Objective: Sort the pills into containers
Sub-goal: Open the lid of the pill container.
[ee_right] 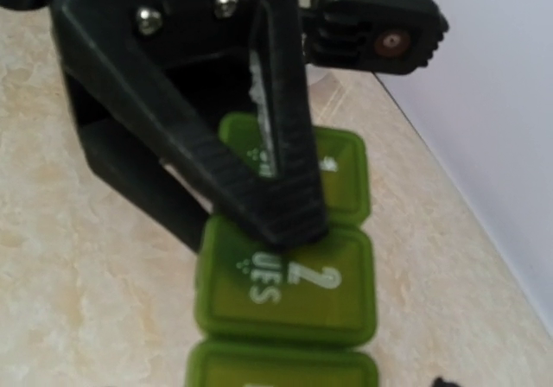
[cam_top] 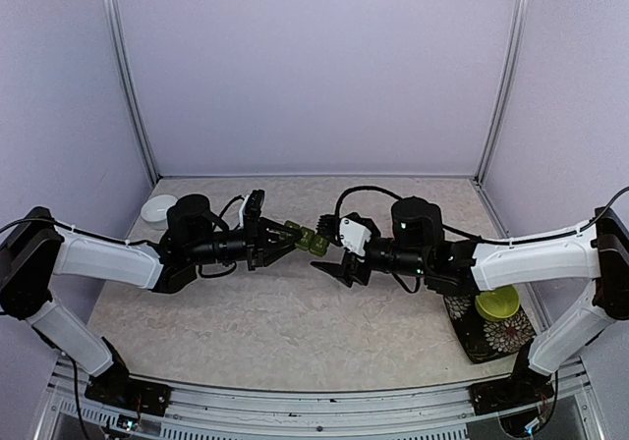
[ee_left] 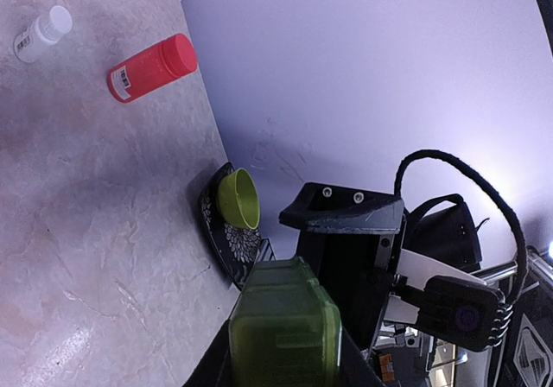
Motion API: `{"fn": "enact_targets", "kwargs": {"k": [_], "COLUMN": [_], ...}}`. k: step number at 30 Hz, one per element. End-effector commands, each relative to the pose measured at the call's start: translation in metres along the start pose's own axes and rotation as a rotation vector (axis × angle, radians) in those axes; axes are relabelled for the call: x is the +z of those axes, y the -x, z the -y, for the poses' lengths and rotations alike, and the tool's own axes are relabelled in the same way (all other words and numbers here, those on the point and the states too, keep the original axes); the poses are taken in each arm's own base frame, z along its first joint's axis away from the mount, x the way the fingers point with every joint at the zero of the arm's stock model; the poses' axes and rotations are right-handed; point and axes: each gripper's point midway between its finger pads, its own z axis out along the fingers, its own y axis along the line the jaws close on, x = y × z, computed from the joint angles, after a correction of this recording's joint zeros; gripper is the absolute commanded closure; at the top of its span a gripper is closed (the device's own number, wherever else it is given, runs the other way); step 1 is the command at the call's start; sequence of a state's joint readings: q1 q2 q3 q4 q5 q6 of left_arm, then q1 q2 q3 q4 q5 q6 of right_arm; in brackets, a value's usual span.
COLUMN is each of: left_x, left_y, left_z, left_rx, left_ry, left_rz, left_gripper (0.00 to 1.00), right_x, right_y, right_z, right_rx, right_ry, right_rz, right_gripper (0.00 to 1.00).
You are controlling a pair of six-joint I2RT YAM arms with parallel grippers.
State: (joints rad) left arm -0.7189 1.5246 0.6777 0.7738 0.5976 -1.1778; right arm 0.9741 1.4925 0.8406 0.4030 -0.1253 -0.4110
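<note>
Left tool (cam_top: 283,236) pinches the dark green pill box (cam_top: 311,240) by its 9 o'clock end, holding it over the middle of the tabletop (cam_top: 265,312). Right tool (cam_top: 331,248) stands spread at the box's 3 o'clock end, its fingers open around it. A lime-green bowl (cam_top: 497,303) sits at 4 o'clock.
</note>
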Motion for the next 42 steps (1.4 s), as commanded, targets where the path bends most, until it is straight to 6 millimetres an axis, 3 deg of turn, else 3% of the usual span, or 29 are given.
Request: {"fn": "enact_targets", "kwargs": {"k": [1, 7, 18, 22, 42], "left_x": [0.0, 0.001, 0.0, -0.001, -0.004], "left_y": [0.005, 0.003, 0.002, 0.002, 0.002], "left_z": [0.02, 0.018, 0.016, 0.015, 0.004], "left_rx": [0.034, 0.029, 0.021, 0.025, 0.041], "left_ry": [-0.051, -0.052, -0.053, -0.052, 0.0], "left_rz": [0.01, 0.008, 0.011, 0.013, 0.024], "left_gripper": [0.72, 0.72, 0.72, 0.72, 0.72], "right_x": [-0.001, -0.002, 0.006, 0.007, 0.006], "right_y": [0.008, 0.013, 0.005, 0.005, 0.029], "right_z": [0.007, 0.006, -0.005, -0.008, -0.009], "right_rx": [-0.021, -0.044, -0.04, -0.027, 0.16], "right_ry": [-0.045, -0.054, -0.013, 0.005, 0.161], "right_rz": [0.049, 0.067, 0.04, 0.038, 0.032], "right_gripper": [0.27, 0.42, 0.7, 0.75, 0.7]}}
